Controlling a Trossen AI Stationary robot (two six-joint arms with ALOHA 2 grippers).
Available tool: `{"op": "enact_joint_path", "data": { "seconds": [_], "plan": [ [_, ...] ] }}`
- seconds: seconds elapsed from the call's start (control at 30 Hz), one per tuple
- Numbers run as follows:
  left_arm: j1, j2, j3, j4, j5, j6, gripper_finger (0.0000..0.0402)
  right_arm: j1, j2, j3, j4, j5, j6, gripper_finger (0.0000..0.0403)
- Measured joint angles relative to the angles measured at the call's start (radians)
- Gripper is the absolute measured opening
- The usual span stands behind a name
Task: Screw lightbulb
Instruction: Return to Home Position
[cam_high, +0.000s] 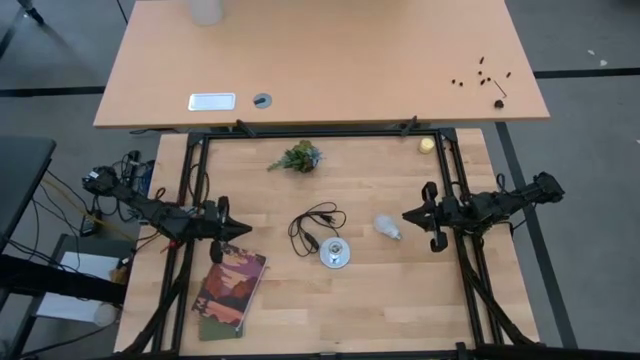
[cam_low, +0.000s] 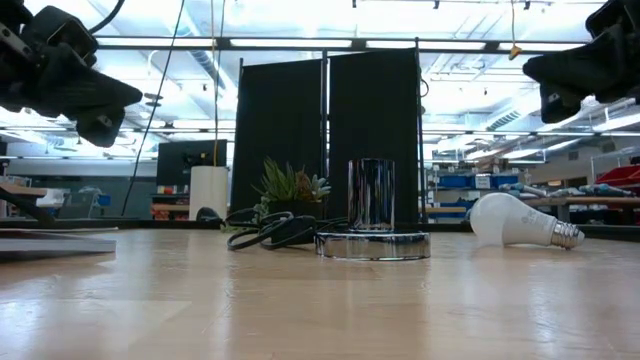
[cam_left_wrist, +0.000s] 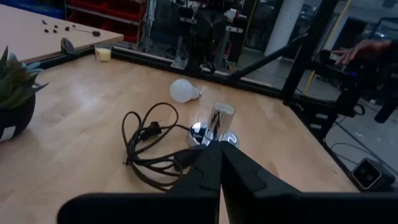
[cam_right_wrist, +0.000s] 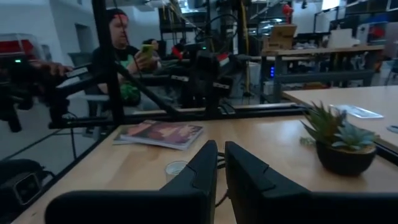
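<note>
The white lightbulb lies on its side on the wooden table, its screw base pointing toward the table's near right. Left of it, the silver socket stands upright on its round disc, with its black cord coiled beside it. My right gripper hovers shut just right of the bulb, above the table. My left gripper hovers shut at the table's left and points toward the socket and the bulb. Neither gripper holds anything.
A small potted plant stands at the far middle and a book lies at the near left. A pale yellow round object sits at the far right corner. A black frame borders the table. A person sits beyond the left side.
</note>
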Motion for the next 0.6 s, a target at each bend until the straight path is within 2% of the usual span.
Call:
{"op": "enact_joint_path", "data": {
  "seconds": [0.37, 0.6],
  "plan": [
    [0.000, -0.110, 0.000, -0.001, 0.000, 0.000, 0.0012, 0.039, 0.000, 0.000, 0.001, 0.000, 0.000, 0.0041],
    [0.000, -0.116, 0.000, -0.002, 0.000, 0.000, 0.0012, 0.040, 0.005, 0.000, 0.009, 0.000, 0.000, 0.0041]
  ]
}}
